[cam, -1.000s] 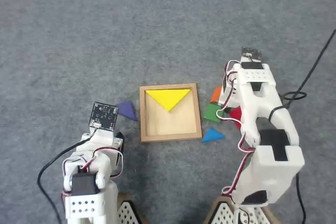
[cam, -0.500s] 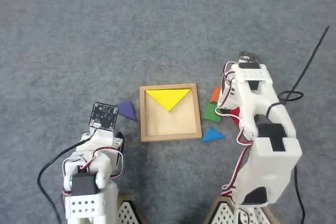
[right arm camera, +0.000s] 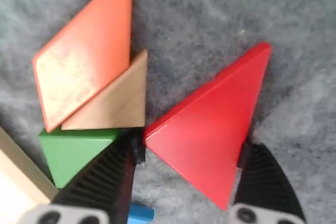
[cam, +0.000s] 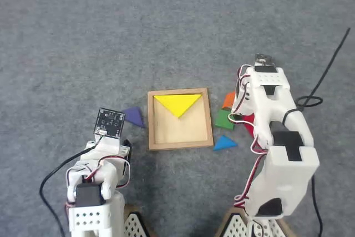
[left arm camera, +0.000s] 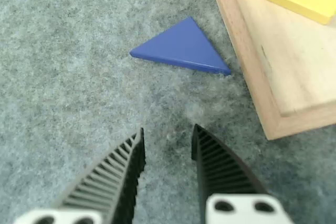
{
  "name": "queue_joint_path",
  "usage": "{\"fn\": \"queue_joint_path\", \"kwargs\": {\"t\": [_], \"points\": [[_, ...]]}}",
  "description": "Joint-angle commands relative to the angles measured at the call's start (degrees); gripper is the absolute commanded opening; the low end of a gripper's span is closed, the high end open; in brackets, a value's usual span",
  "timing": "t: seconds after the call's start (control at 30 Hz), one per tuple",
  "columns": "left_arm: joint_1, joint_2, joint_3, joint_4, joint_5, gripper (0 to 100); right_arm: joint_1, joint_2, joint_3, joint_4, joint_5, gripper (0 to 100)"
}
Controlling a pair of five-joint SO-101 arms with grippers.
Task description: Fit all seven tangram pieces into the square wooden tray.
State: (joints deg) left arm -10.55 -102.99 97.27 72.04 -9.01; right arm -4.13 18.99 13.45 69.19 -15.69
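On the near side of the wooden tray, off its left corner, the left arm's end effector hangs over the grey surface with its jaws apart and nothing between them. Just past its fingertips, a dark blue triangle lies flat right beside the tray's left wall, one corner close up to the rim.

Inside the tray sits a single piece, the yellow triangle. Its long edge runs along the tray's far wall and its point aims at the tray's middle. The rest of the tray floor is bare wood.

To the right of the tray the other pieces lie together. Nearest, off the tray's near right corner, is a small light blue triangle. Beyond it a green piece lies just beside the tray's right wall. Next to the green piece, on the side away from the tray, is the red triangle, flat on the surface. The right arm's end effector is down over it, one finger against each side, gripping it. A plain wood-coloured triangle touches the green piece's far edge, and an orange parallelogram lies against that, farthest of the group, level with the tray's far right corner.
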Motion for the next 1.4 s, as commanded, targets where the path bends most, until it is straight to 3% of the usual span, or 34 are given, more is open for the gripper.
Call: {"fn": "queue_joint_path", "kwargs": {"t": [0.0, 0.33, 0.6, 0.8, 1.07, 1.2, 1.37], "points": [[-0.4, -1.1, -0.8, 0.3, 0.5, 14, 0.3, -6.7, -2.0, 2.0, 1.8, 18.0], [-0.4, -1.1, -0.8, 0.3, 0.5, 14, -4.3, -19.5, 8.8, -2.9, 6.2, 18.0], [-0.4, -1.1, -0.8, 0.3, 0.5, 14, -13.5, -26.6, 9.0, -2.9, 9.4, 18.0], [-0.4, -1.1, -0.8, 0.3, 0.5, 14, -23.6, -24.0, 3.5, -2.2, 9.6, 18.0], [-0.4, -1.1, -0.8, 0.3, 0.5, 14, -29.7, -11.4, -4.6, -2.3, 10.3, 18.0], [-0.4, -1.1, -0.8, 0.3, 0.5, 14, -30.5, -8.2, -5.9, -2.2, 10.3, 18.0], [-0.4, -1.1, -0.8, 0.3, 0.5, 14, -22.6, -15.2, -6.0, -2.2, 11.1, 18.4]]}}
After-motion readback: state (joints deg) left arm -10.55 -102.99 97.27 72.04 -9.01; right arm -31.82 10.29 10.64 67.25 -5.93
